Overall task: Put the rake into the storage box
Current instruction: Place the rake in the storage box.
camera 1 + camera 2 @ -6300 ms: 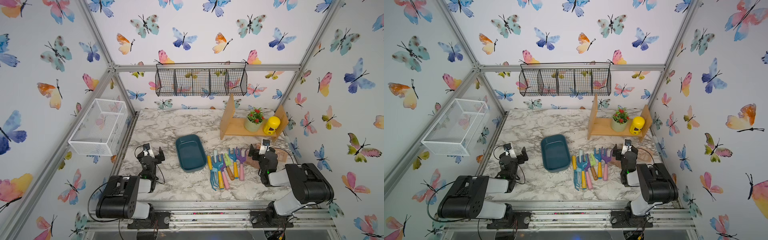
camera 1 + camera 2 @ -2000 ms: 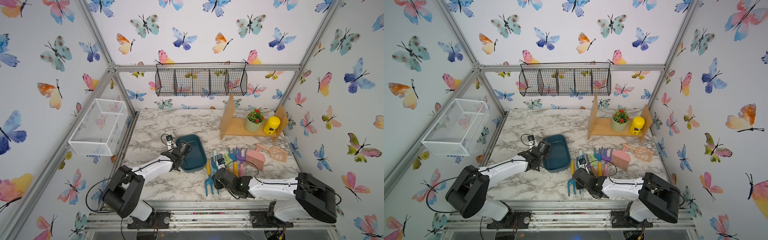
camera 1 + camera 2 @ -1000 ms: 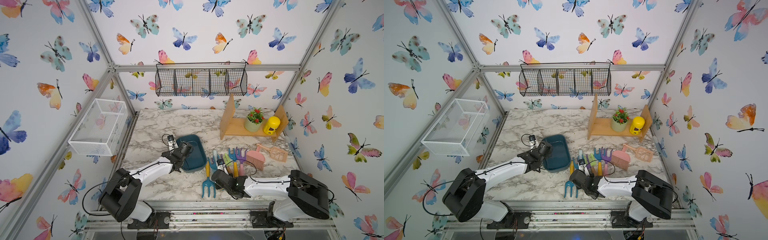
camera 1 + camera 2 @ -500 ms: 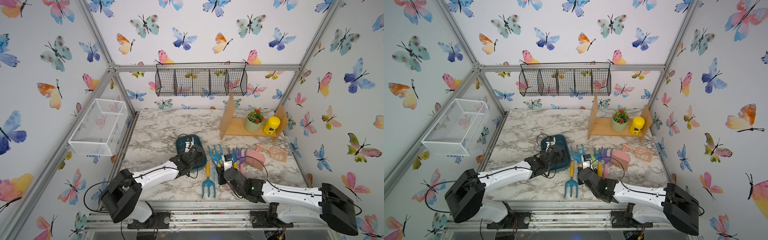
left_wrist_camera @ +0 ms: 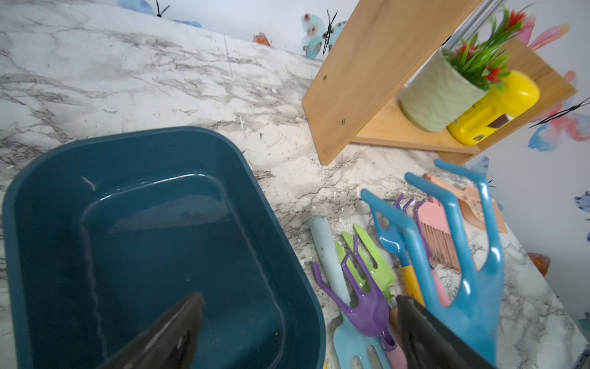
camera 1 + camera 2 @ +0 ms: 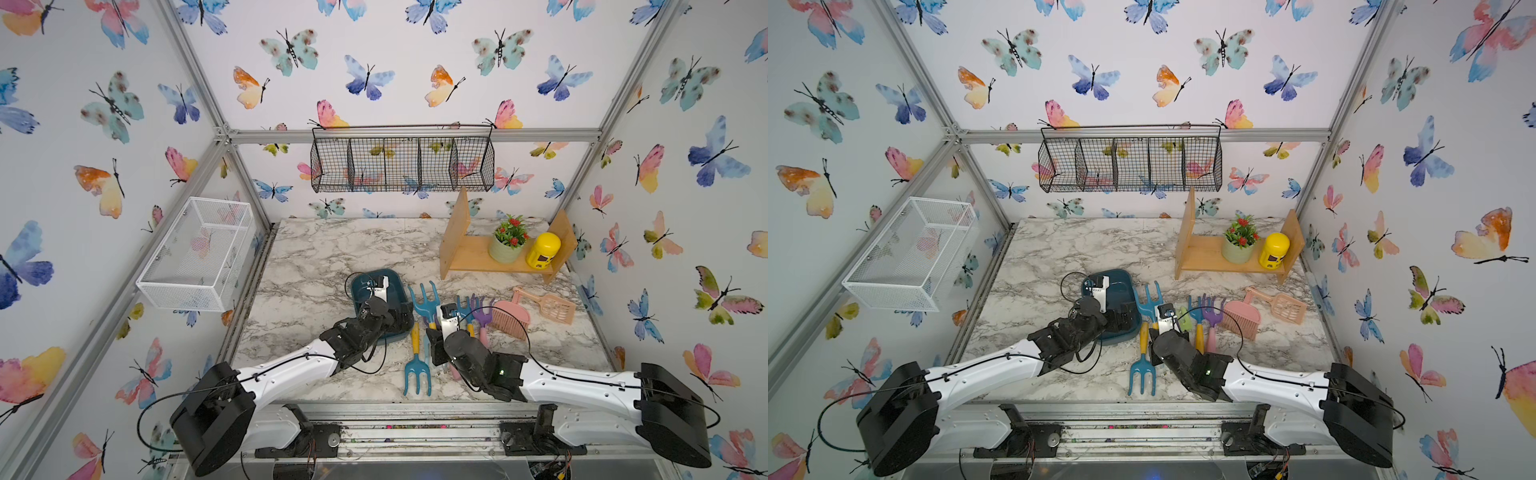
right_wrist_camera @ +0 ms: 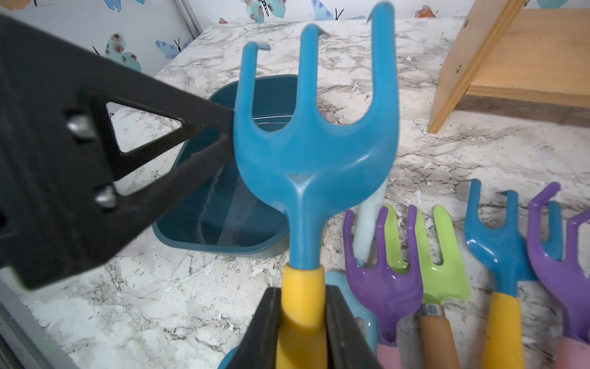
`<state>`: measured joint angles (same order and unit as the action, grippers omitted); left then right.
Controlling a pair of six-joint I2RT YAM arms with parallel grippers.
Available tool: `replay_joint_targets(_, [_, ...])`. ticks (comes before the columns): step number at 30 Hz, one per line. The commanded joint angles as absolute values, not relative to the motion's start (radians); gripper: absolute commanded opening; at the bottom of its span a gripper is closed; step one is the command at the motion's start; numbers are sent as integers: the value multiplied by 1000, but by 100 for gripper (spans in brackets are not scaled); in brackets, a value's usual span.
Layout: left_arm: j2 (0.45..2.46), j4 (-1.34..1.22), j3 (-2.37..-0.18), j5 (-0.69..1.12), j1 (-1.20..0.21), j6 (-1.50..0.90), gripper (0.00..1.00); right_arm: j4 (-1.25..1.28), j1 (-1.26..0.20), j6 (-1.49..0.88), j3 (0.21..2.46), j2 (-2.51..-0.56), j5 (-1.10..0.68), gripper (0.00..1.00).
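Both arms had swung out from their parked posts at the table's front edge since the earliest frames, and within the last second the right one had lifted the rake (image 6: 424,301) clear of the row of tools. The marble table (image 6: 332,249) carried the whole scene. On the side wall, the white wire-mesh basket (image 6: 195,257) showed nothing inside, and the black wire basket (image 6: 401,164) on the back wall likewise looked bare. The storage box (image 5: 134,150), a dark teal tub near the table's middle, held no tool.

The left gripper (image 5: 298,303) hung with its jaws spread wide across the tub's wall nearest the tools, one finger over the inside and one outside. The right gripper (image 7: 301,306) was pinching the rake's yellow handle just below the blue head. The tines pointed toward the back wall, and the head stood just beside the tub's rim, not yet over it. Whether the left finger touched the head could not be told.

A blue fork (image 6: 417,370), dragged out of the row, lay alone nearer the front edge, apart from the remaining tools (image 7: 415,271). By the look of it, the pick-up was done, and the carry across the rim and the release remained.
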<state>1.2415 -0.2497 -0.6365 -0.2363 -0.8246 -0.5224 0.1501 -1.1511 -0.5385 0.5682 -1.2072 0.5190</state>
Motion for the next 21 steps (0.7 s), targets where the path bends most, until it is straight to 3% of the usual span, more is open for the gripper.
replay_joint_targets(1, [1199,-346,-612,-182,-823,-512,99,178,-1154,-511,604,-1202,564,10])
replay_joint_targets(16, [1294,-580,-573,92,-823,-529,96,264,-1154,-488,637,-1254,409,10])
replay_joint_targets(21, [1282,-605,-551,72,-822,-531,76,279,-1154,-493,632,-1272,366,10])
